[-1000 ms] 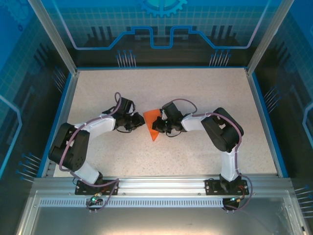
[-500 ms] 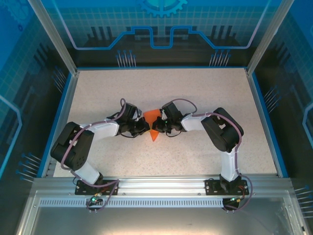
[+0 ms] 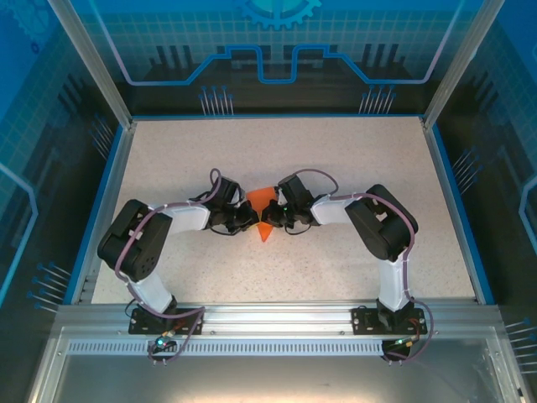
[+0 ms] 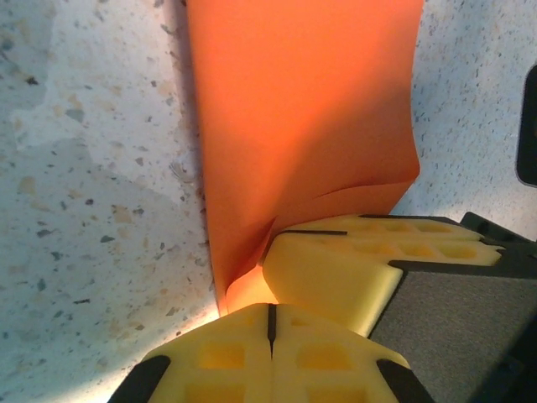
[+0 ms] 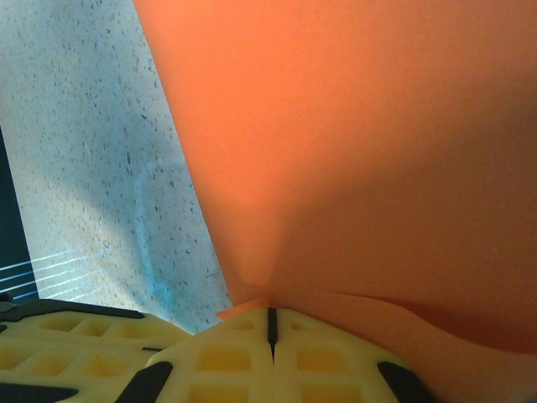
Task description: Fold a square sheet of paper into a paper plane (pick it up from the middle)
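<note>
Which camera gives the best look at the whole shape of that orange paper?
The top external view: there the orange paper shows as a folded, pointed shape lying on the table, though its middle is partly hidden. The left wrist view shows a close-up of one curled edge. The right wrist view shows a flat orange expanse with its outline cut off.

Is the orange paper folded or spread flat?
Folded: the orange paper tapers to a point, and overlapping layers show at the left gripper.

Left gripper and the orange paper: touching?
Touching. The left wrist view shows it: the orange paper bends down at its folded corner and runs straight into the shut tips of the left gripper, with no gap between them.
</note>
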You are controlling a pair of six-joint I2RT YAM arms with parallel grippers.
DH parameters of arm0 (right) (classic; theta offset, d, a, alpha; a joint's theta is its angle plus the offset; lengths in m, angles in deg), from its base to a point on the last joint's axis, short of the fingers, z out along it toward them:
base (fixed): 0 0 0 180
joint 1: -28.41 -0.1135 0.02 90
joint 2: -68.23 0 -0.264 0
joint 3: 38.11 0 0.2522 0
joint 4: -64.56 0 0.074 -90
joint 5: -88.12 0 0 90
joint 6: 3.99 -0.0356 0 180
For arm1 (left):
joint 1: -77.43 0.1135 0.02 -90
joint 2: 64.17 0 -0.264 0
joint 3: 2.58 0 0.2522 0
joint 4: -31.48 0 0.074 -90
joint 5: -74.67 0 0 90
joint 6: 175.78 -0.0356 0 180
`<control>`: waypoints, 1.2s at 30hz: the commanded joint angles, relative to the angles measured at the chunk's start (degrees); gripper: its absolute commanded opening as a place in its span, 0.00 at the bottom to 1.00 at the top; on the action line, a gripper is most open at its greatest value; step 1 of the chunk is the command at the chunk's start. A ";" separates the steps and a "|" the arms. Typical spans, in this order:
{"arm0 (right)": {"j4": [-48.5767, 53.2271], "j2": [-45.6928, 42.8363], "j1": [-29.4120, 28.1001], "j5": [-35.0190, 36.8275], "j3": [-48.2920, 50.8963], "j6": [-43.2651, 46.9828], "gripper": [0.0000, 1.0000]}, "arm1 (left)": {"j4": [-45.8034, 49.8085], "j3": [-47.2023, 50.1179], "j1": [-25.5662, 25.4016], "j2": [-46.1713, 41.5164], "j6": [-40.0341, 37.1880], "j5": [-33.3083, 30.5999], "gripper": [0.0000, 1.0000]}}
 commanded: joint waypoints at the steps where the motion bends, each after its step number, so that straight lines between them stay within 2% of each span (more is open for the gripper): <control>1: 8.07 2.90 -0.43 2.82 1.89 0.46 0.00 | -0.95 -2.05 -0.19 2.23 1.14 -2.45 0.00; 19: 5.87 1.10 -0.35 1.04 2.64 -1.03 0.00 | 2.71 -1.81 -0.26 5.24 0.52 -6.41 0.00; 36: -0.62 -7.16 0.01 -4.08 6.13 0.07 0.00 | 5.39 -2.26 -0.64 6.27 -0.84 -7.20 0.00</control>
